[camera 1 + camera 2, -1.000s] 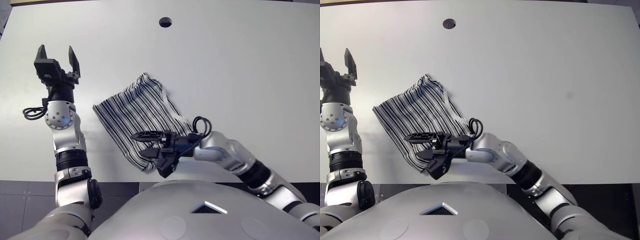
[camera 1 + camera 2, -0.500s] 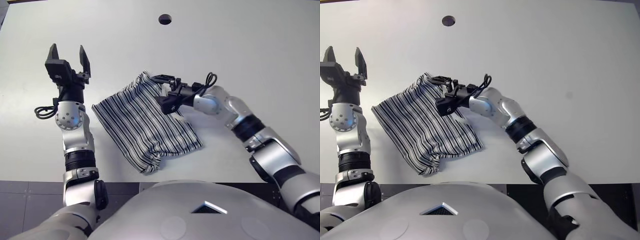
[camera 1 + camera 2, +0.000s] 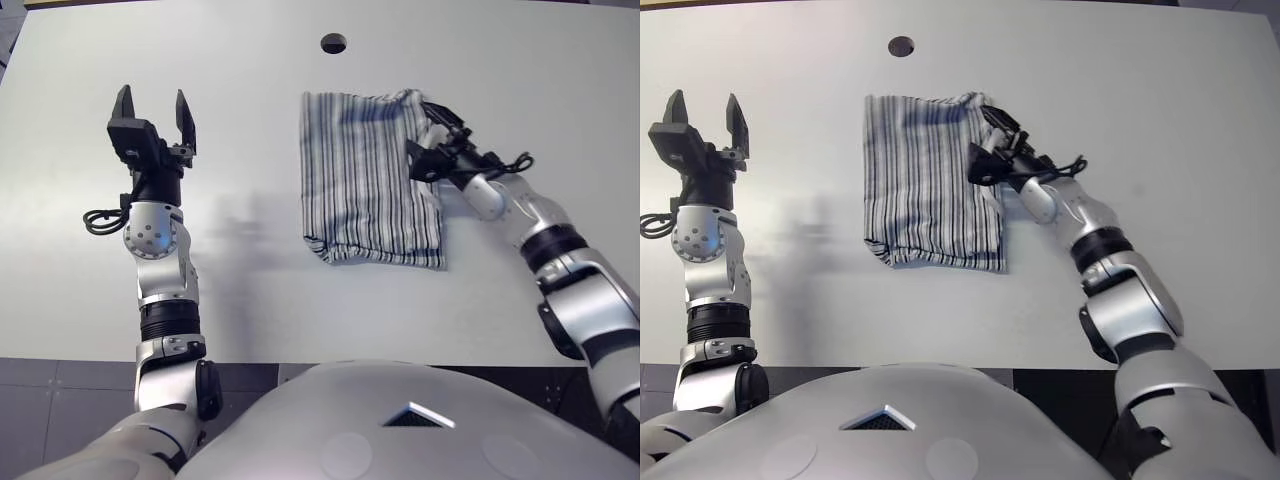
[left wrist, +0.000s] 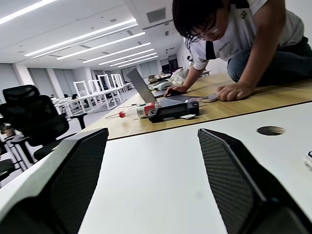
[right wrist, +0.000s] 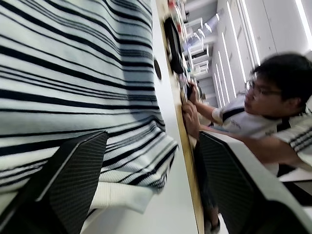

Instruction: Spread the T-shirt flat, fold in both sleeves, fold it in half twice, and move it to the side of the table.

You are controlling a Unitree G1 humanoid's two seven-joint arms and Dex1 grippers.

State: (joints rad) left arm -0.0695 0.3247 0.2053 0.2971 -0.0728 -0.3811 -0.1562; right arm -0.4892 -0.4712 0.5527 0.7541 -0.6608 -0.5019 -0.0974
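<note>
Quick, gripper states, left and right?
Left gripper: open, holding nothing.
Right gripper: open, at the T-shirt's right edge.

White table (image 3: 560,90) — plain, flat top, with 1 round dark hole (image 3: 333,43) near its far edge. 1 item lay directly on it: a striped T-shirt (image 3: 365,180), folded into a rough rectangle — placed around mid-table, just on the near side of the hole.

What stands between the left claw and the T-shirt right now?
Nothing visible does. Only a bare stretch of the white table separates the open left claw from the folded striped T-shirt to its right.
</note>
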